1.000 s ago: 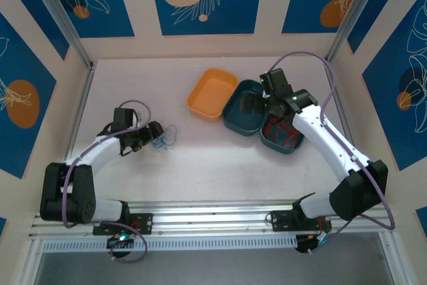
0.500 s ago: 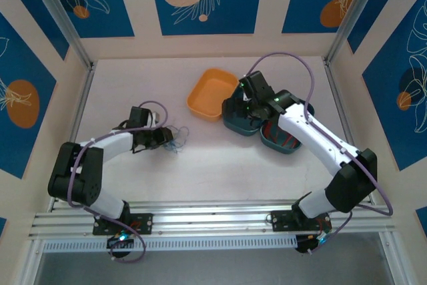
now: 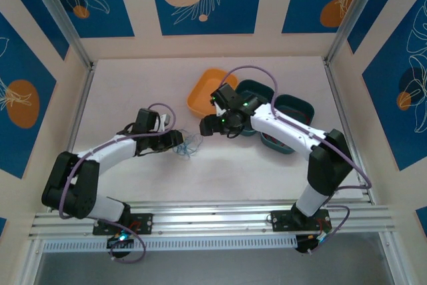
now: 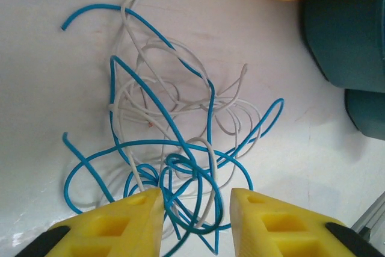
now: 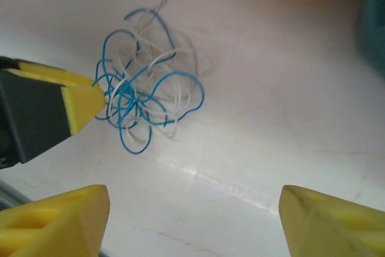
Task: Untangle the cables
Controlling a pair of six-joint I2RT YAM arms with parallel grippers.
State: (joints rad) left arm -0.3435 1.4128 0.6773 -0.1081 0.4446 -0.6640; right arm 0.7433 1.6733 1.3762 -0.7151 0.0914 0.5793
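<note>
Cables (image 4: 174,142): we see blue and whitish wires in one loose tangle on the white table (image 3: 133,85), near the orange tray (image 3: 203,95), towards the arms' bases from it.
Left claw (image 4: 195,200): at the tangle's edge farthest from the orange tray; we see its fingers part-way apart, with blue loops lying loose in the gap.
Right claw (image 5: 192,221): between the orange tray and the tangle, above the table; we see its fingers wide apart, holding nothing.

Cables (image 5: 147,97) (blue-white tangle) on table (image 5: 271,118); right hand (image 5: 194,215) gaping.
</note>
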